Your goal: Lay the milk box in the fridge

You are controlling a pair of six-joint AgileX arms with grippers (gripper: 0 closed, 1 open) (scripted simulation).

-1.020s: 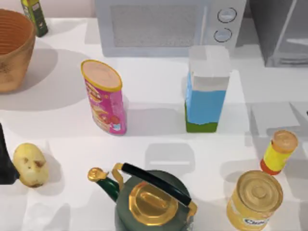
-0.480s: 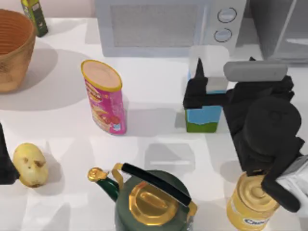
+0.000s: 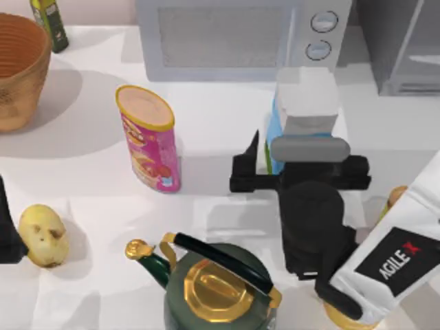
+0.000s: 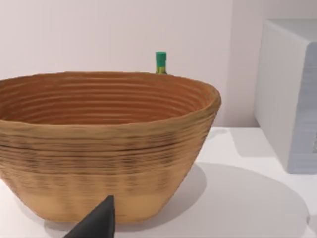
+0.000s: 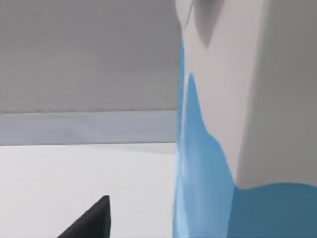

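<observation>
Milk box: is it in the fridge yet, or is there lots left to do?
Not yet. The milk box stands upright on the table, outside the fridge. In hand: the right pincer is open right in front of it. Left: grab, carry and lay it inside. The left arm is parked at the table's left edge.

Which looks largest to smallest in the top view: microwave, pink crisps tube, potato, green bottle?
1. Microwave, by far the largest.
2. Pink crisps tube.
3. Potato.
4. Green bottle, though the top edge of the view cuts it off, so its full size is unsure.
</observation>
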